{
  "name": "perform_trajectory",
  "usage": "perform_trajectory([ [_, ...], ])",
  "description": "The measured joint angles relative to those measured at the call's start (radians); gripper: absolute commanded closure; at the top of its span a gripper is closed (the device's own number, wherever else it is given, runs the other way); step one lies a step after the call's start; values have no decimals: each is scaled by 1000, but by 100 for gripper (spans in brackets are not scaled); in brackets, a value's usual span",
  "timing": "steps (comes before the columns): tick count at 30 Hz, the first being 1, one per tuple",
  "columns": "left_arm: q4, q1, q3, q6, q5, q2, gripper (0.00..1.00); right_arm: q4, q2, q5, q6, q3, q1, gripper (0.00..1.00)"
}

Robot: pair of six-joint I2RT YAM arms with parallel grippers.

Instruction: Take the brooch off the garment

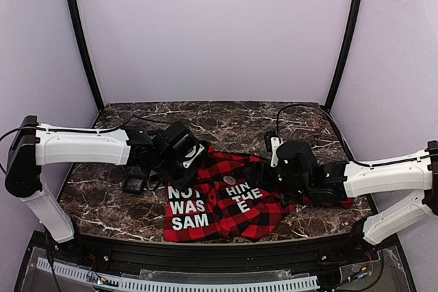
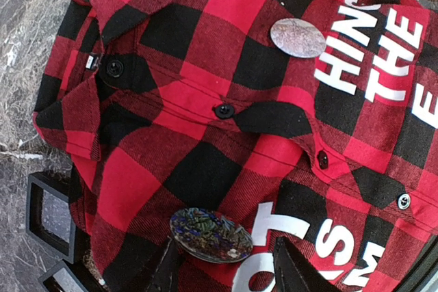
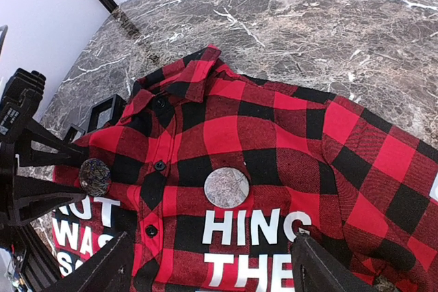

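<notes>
While garment (image 1: 256,213) nears table edge (image 1: 123,222), brooch (image 1: 229,181) lies uncovered.

Robot lab booth, plain lilac walls (image 1: 219,32), dark marble tabletop (image 1: 239,117), black corner posts (image 1: 82,32)

Even, diffuse light fills the pale-walled enclosure in the top external view, and few distinct shadows show on the dark marble table (image 1: 226,117). The black corner posts (image 1: 76,32) bow outward, a wide-lens distortion. Close up in the left wrist view, the plaid garment (image 2: 205,121) is bright and sharp, while the left gripper (image 2: 226,247) sits dark and soft at the bottom edge. In the right wrist view, pale glare washes the marble's far side.
</notes>
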Motion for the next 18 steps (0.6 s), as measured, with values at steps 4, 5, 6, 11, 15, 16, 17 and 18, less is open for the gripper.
perform_trajectory([
  [4, -5, 0, 38, 22, -11, 2, 56, 8, 2, -4, 3, 0, -1, 21],
  [5, -4, -1, 45, 26, -11, 2, 56, 8, 2, -5, 3, 0, -1, 21],
  [6, -3, -1, 51, 30, -11, 2, 56, 9, 2, -7, 5, 0, -1, 21],
  [11, 1, -2, 61, 43, 9, 10, 64, 22, 5, -16, 18, 0, -1, 21],
  [15, -21, -3, 87, 47, 51, 75, 67, 23, 15, -19, 23, 0, -1, 21],
  [16, -26, -4, 90, 47, 57, 88, 67, 23, 16, -19, 24, 0, -1, 21],
  [17, -36, -4, 91, 48, 61, 102, 67, 23, 16, -19, 25, 0, -1, 21],
  [18, -50, -5, 91, 48, 61, 112, 67, 23, 16, -20, 26, 0, -1, 21],
])
